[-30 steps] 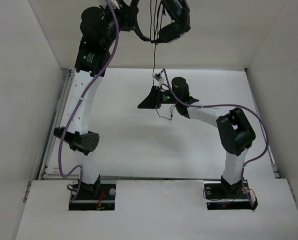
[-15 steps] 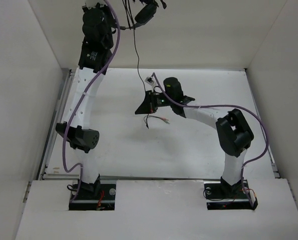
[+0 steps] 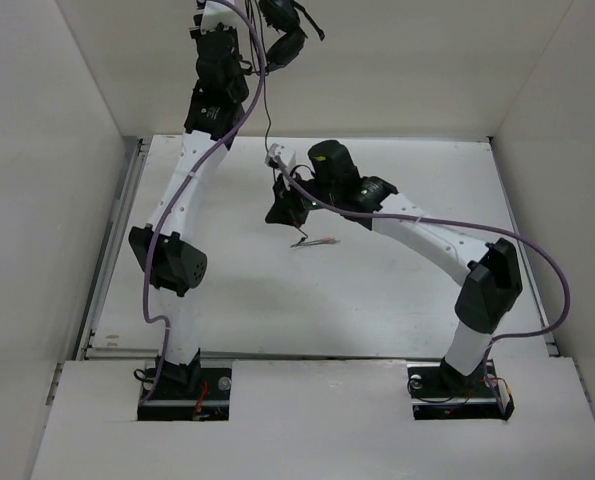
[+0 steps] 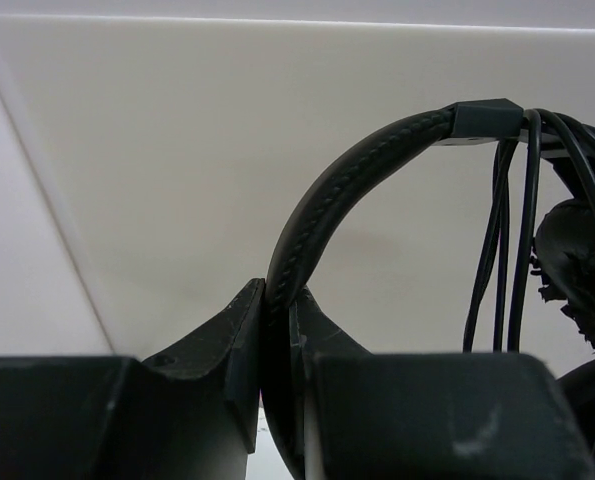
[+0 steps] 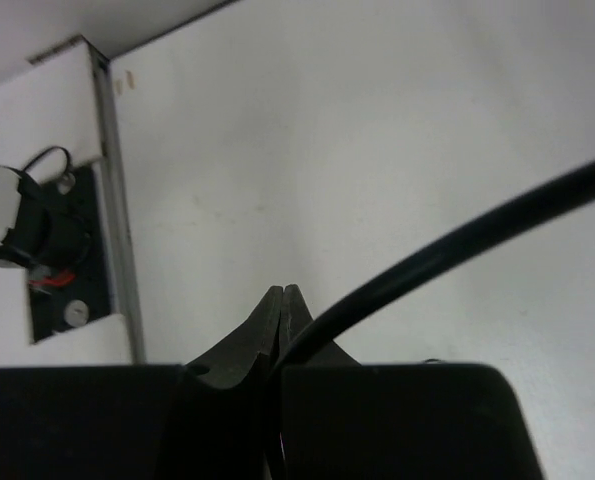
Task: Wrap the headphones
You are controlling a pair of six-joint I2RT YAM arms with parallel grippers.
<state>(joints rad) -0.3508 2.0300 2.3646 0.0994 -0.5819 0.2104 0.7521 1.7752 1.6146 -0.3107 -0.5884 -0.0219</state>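
The black headphones [image 3: 285, 35] hang high at the back, above the table. My left gripper [image 3: 207, 29] is shut on their stitched headband [image 4: 327, 200], which runs up between the jaws [image 4: 277, 305]. Loops of thin black cable [image 4: 507, 250] hang from the headband beside a worn earcup [image 4: 572, 260]. The cable [image 3: 268, 120] drops down to my right gripper [image 3: 280, 207], which is shut on it low over the middle of the table. In the right wrist view the cable [image 5: 477, 235] leaves the closed fingertips [image 5: 283, 296] up to the right. The coloured plugs [image 3: 319, 241] lie on the table.
White walls enclose the table on the left, back and right. A metal rail [image 3: 117, 250] runs along the left edge. An arm base plate with wires [image 5: 62, 265] shows in the right wrist view. Purple arm cables [image 3: 537, 260] loop beside both arms.
My left arm has swung the headphones to the left along the back wall. My right arm has stretched further left and back with the cable. The plug end now trails on the table.
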